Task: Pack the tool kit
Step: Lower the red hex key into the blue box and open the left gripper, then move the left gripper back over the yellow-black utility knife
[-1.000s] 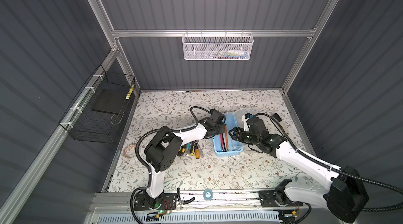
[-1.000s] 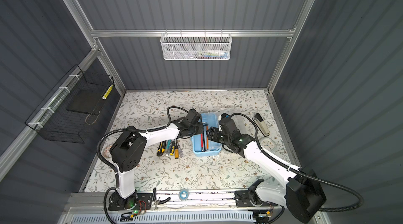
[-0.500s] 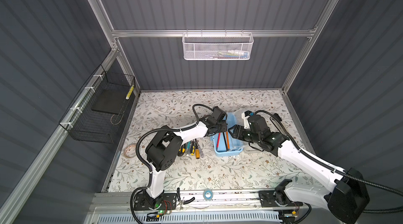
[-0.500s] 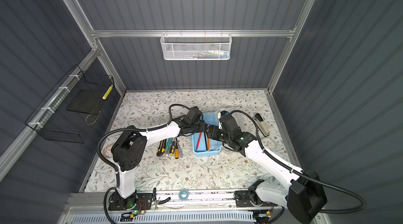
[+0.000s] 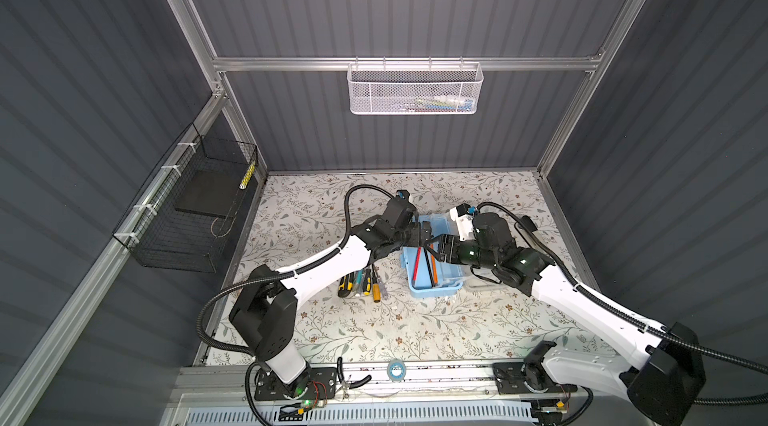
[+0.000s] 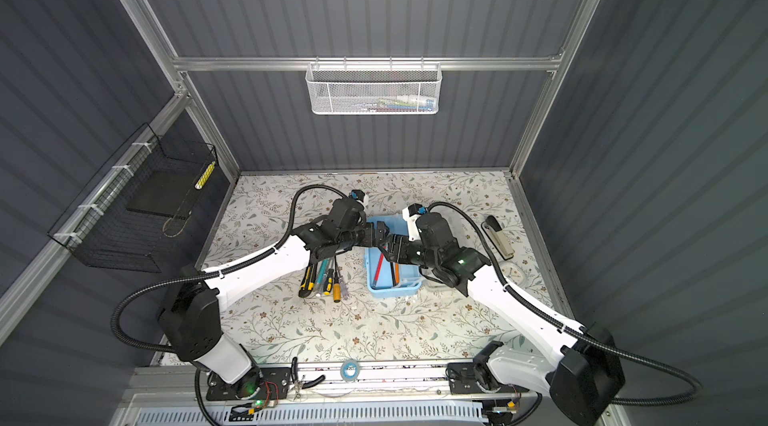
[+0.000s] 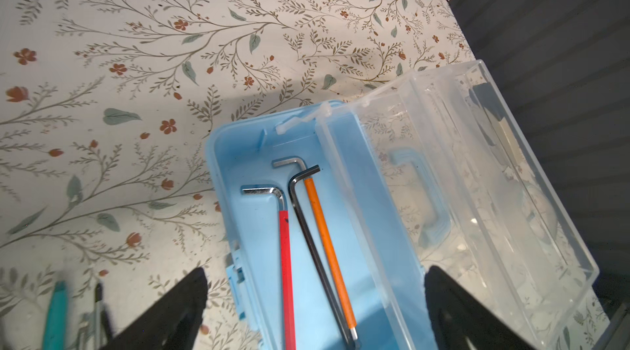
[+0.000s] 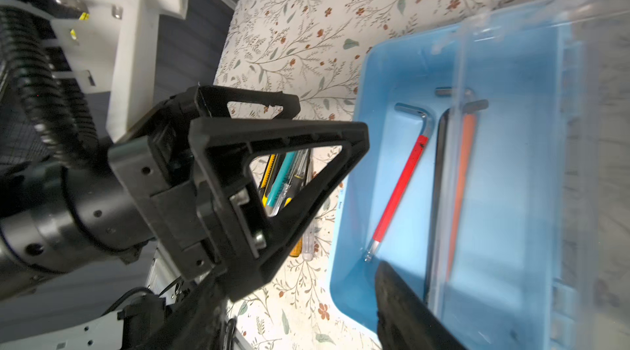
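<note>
Tool kit [image 7: 252, 235] looked light, stiff, slick below spread left jaws; right jaws unclear; likely best taken by handle [image 7: 434, 205].

Setting: a robotics test cell fitted out like a tool shed.
Walls: dark grey ribbed panels [image 5: 415, 0] held in a silver aluminium frame [image 5: 291, 64].
Storage: a white mesh wall basket [image 5: 413, 91] hangs on the back rail, and a black wire basket [image 5: 187, 212] is tied to the side rail.
Worktop: a floral-print sheet [image 5: 374, 328].
Machinery: two white-and-black robot arms [image 6: 266, 266] stand on a metal base rail [image 5: 436, 374], their cables exposed.
Tools: a row of screwdrivers [image 5: 361, 282] lies beside an open light-blue plastic case with a clear lid [image 5: 436, 289], which holds hex keys [image 7: 284, 246].
</note>
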You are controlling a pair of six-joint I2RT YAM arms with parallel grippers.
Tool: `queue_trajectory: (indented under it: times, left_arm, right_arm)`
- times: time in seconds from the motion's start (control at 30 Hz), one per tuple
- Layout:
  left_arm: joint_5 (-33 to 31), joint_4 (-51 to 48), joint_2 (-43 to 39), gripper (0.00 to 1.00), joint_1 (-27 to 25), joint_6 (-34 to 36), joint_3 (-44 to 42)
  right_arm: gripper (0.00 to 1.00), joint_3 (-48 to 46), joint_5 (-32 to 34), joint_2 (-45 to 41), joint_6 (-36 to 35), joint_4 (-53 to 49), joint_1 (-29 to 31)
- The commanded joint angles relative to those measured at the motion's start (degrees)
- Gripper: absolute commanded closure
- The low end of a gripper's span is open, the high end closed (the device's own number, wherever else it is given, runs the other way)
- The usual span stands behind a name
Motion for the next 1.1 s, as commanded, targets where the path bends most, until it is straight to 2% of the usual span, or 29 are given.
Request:
queue_trajectory:
  times: [0.0, 0.03, 0.3, 0.53, 0.7, 0.87, 1.07]
  left_arm:
    - [-2.7, -7.2, -5.5, 0.0, 0.4, 2.4, 0.8]
    - [-4.4, -8.6, -6.1, 0.0, 0.6, 2.1, 0.9]
    - [-5.3, -12.2, -10.0, 0.0, 2.8, 1.0, -3.1]
    - [-3.1, -14.8, -14.3, 0.01, 7.5, -0.4, -7.4]
    - [-3.1, -16.1, -14.9, 0.06, 10.8, -0.3, -9.7]
    - [-4.2, -17.1, -13.8, 0.09, 12.1, -0.6, -11.7]
    - [-4.2, -14.9, -11.9, 0.17, 12.8, 0.0, -14.3]
  right_arm:
    - [0.33, -0.5, 5.0, -0.5, -1.1, -3.8, -1.0]
    - [0.33, -0.5, 5.1, -0.5, -1.3, -4.1, -0.8]
    - [0.33, -0.9, 5.9, 0.9, -1.5, -4.0, 2.3]
    - [0.34, -0.8, 7.1, 2.7, -0.7, -3.0, 5.4]
    - [0.34, 0.9, 9.3, 3.8, -1.6, -4.8, 7.9]
    - [0.34, 0.4, 9.6, 4.6, -0.9, -4.3, 8.3]
    - [0.35, 1.1, 9.9, 5.8, -0.8, -4.2, 8.4]
